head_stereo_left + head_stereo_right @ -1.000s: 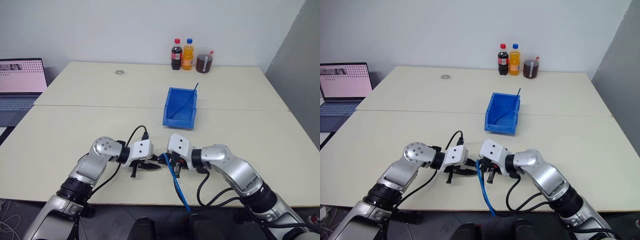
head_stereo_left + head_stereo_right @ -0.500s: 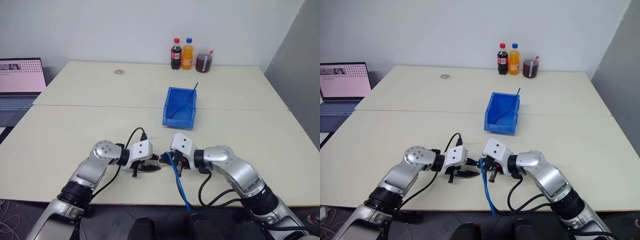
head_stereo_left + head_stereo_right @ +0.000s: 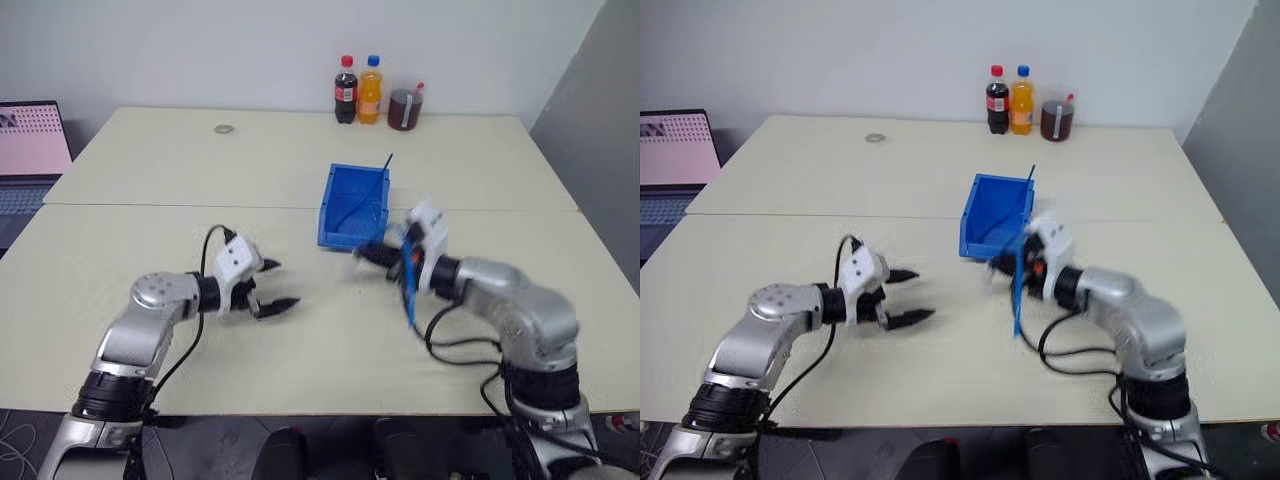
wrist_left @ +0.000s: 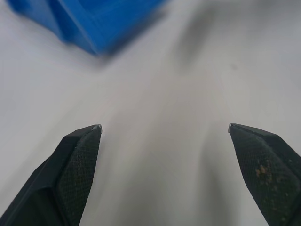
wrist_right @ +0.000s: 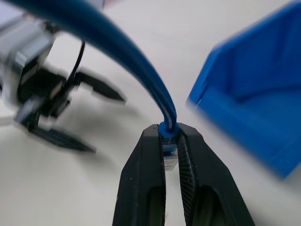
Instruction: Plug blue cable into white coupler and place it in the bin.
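While both arms hang above the cream table [image 3: 150, 230], the count of task items reads: one blue cable [image 3: 409, 285], one bin [image 3: 352, 210]; the white coupler cannot be made out separately, though a pale piece sits between the finger pads under the cable's end in the right wrist view; right gripper [image 5: 170, 141] has its two black fingers pressed together on the end of the blue cable, pinching it at the tips; cable arches away from the fingertips in the right wrist view and, in the head views, hangs down from the gripper as a short blue strand above the table, just beside the bin's near right corner; left gripper [image 3: 271, 284] is spread wide, its two fingers [image 4: 77, 155] well apart with nothing between them, only bare table showing in the gap; it hovers well to the left of the bin and apart from the right gripper; bin stands upright at mid-table, open top, one thin straight blue cord [image 3: 372, 192] leaning inside it and sticking out past the far right rim; far edge of table: two bottles [image 3: 346, 90], one dark with red cap, one orange with blue cap, plus one cup of dark liquid [image 3: 404, 108] beside them; one small ring-like object [image 3: 223, 129] lies far left; one laptop [image 3: 30, 150] with lit screen sits at the left edge.
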Motion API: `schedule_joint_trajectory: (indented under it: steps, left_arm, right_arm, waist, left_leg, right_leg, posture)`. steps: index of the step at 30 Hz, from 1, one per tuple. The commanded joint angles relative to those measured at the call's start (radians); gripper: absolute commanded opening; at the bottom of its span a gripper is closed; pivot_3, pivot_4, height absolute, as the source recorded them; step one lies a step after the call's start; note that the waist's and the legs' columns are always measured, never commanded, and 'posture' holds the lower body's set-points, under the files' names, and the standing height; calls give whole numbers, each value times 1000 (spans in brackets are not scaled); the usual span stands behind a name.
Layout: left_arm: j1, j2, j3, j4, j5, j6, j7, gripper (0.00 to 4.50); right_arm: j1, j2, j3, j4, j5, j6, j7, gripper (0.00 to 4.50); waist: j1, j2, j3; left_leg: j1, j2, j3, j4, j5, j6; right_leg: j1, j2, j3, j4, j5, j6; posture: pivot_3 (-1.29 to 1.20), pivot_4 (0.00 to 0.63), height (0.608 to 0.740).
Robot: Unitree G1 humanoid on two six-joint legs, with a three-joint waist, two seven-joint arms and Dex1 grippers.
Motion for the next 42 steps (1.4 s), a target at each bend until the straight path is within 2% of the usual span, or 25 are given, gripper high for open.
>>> schedule_joint_trajectory:
  steps: [1, 4, 7, 9, 10, 15, 19, 21, 23, 26, 30, 33, 37, 42]
  left_arm:
    - [-107, -24, 25, -45, -15, 56, 88, 4500]
    - [-155, -36, 3, -37, -7, 54, 108, 4500]
    - [-189, -53, -20, -5, 7, 24, 121, 4500]
    - [-196, -61, -39, 0, 17, 6, 120, 4500]
    - [-197, -62, -44, 0, 18, 2, 120, 4500]
    - [-216, -74, -70, -18, 26, 5, 137, 4500]
    - [-230, -80, -77, -33, 22, 24, 146, 4500]
    - [-234, -80, -82, -35, 24, 25, 150, 4500]
    - [-235, -80, -85, -32, 24, 24, 151, 4500]
    - [-234, -82, -83, -25, 23, 30, 155, 4500]
    - [-220, -81, -64, -14, 11, 47, 162, 4500]
    - [-189, -45, 0, 18, 31, 41, 210, 4500]
    - [-155, 25, 87, 54, 51, 30, 268, 4500]
    - [-141, 123, 150, 116, 51, -11, 237, 4500]
  right_arm:
    - [-158, 5, -112, 177, 38, 12, -65, 107]
    - [-259, -9, -96, 380, 6, -59, -56, 107]
    - [-388, -33, -29, 695, -71, -204, -3, 107]
    - [-477, -52, 31, 898, -121, -266, 57, 810]
    - [-504, -59, 51, 961, -135, -286, 84, 877]
    - [-645, -97, 129, 1247, -239, -429, 174, 2043]
    - [-722, -121, 158, 1367, -284, -498, 245, 3025]
    - [-737, -148, 198, 1373, -316, -501, 320, 3386]
    - [-737, -173, 233, 1367, -342, -502, 391, 3939]
    - [-715, -219, 277, 1333, -377, -512, 485, 4476]
    - [-654, -279, 303, 1235, -399, -548, 562, 4476]
    - [-489, -362, 229, 909, -323, -482, 574, 4476]
    - [-174, -462, 72, 380, -174, -312, 557, 4476]
    - [133, -506, -141, 16, -25, -210, 511, 4476]
  waist:
    - [0, 0, 0]
    - [-1, 0, 0]
    - [-4, 0, 1]
    - [-9, 0, 2]
    - [-10, 0, 2]
    - [-11, 0, 3]
    - [-8, 0, 3]
    - [-7, 0, 3]
    - [-4, 0, 3]
    - [-3, 0, 3]
    - [-1, 0, 3]
    - [1, 0, 3]
    - [5, 0, 3]
    - [4, 0, 3]
  left_leg:
    - [0, -1, 0, 0, 0, 0]
    - [0, -2, 2, -1, 0, 0]
    - [0, -3, 5, -1, 0, 0]
    - [-2, -2, 6, -1, 0, 0]
    - [-2, -3, 7, -2, 0, 0]
    - [-11, -2, 6, -2, 0, 0]
    - [-16, -2, 7, 0, 0, 0]
    - [-16, -2, 7, 0, 0, 0]
    - [-16, -2, 6, 0, 0, 0]
    - [-16, -2, 6, 0, 0, 0]
    - [-16, -2, 6, 1, 0, 0]
    - [-16, -2, 5, 1, 0, 0]
    - [-18, 0, 2, 1, 0, 0]
    - [-17, -1, -1, 3, 0, 0]
  right_leg:
    - [0, 0, 0, 0, 0, 0]
    - [0, -1, 0, -2, 3, -3]
    - [-1, -1, 2, -2, 3, -3]
    - [-3, -1, 2, -2, 3, -3]
    - [-3, 0, 2, -2, 3, -3]
    - [-14, -1, 3, -1, 3, -4]
    - [-18, -2, 4, 0, 3, -4]
    - [-18, -3, 3, 0, 3, -4]
    - [-18, -2, 3, 0, 3, -4]
    - [-18, -2, 3, 1, 3, -4]
    - [-18, -2, 2, 2, 3, -4]
    - [-17, -2, 2, 2, 3, -4]
    - [-18, -4, 1, 1, 3, -4]
    - [-16, -4, -1, 2, 3, -4]
  posture:
    - [0, 150, 740]
    - [0, 150, 740]
    - [0, 150, 740]
    - [0, 150, 740]
    - [0, 150, 740]
    - [0, 150, 740]
    - [0, 150, 740]
    - [0, 150, 740]
    - [0, 150, 740]
    - [0, 150, 740]
    - [0, 150, 740]
    - [0, 150, 740]
    - [0, 150, 740]
    - [0, 150, 740]
